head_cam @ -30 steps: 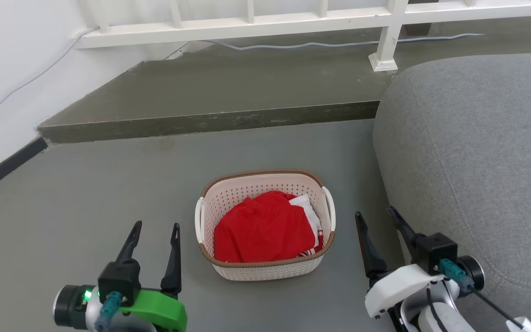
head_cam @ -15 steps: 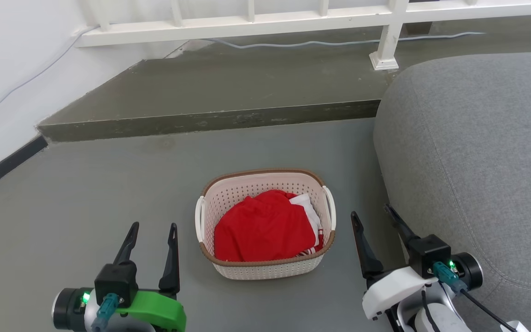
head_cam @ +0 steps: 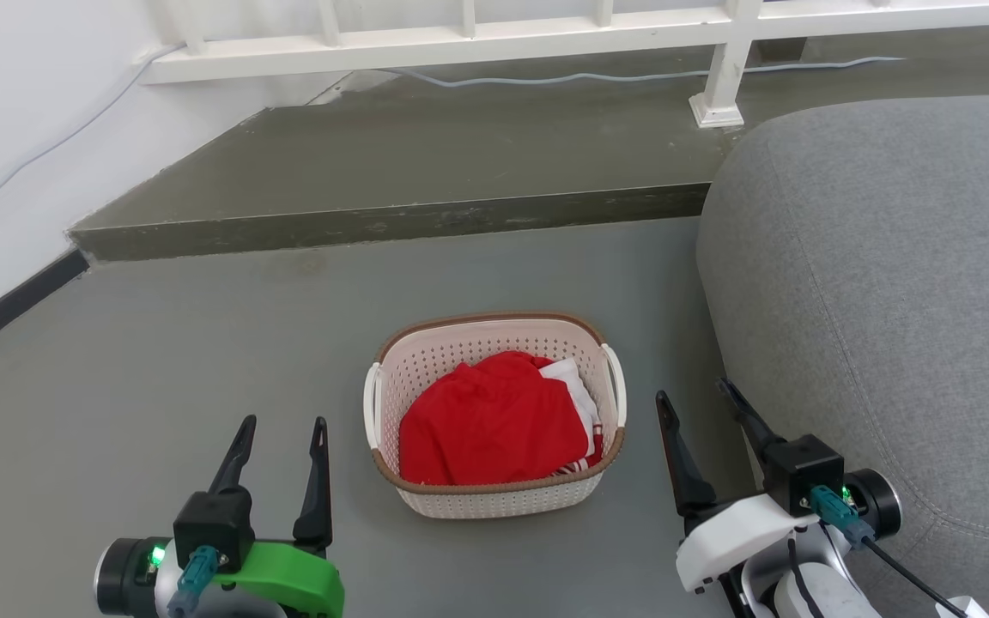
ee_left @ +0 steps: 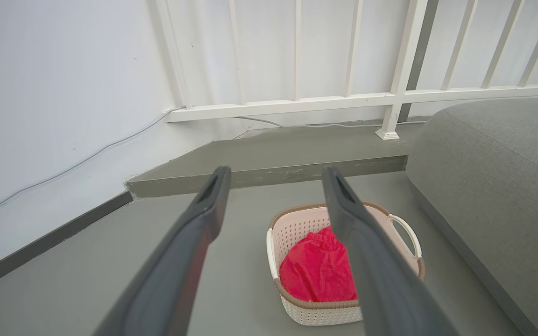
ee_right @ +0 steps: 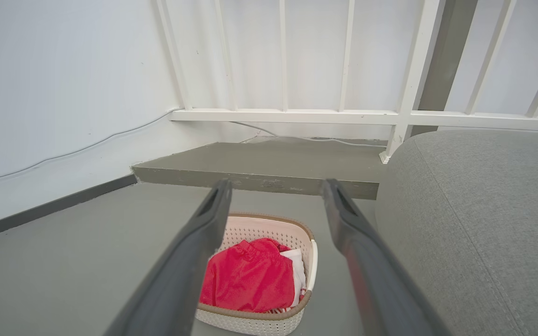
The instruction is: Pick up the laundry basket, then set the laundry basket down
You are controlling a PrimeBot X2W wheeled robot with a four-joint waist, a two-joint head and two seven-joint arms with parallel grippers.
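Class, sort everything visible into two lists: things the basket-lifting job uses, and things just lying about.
Job in hand: laundry basket; left gripper, jaws open; right gripper, jaws open.

Lying about: red garment and white cloth inside the basket; grey sofa; white railing; cable; raised step.

Both end effectors (head_cam: 284,420) (head_cam: 692,388) splayed, empty

Laundry basket (head_cam: 494,505) sits on the floor (head_cam: 160,360), clothes (head_cam: 490,425) inside it, left gripper (head_cam: 283,422) off to its left and right gripper (head_cam: 692,391) to its right, both apart from it. Sofa (head_cam: 881,283) lies just right of that gripper, and the step (head_cam: 391,167) lies behind the basket, railing (head_cam: 460,39) on top
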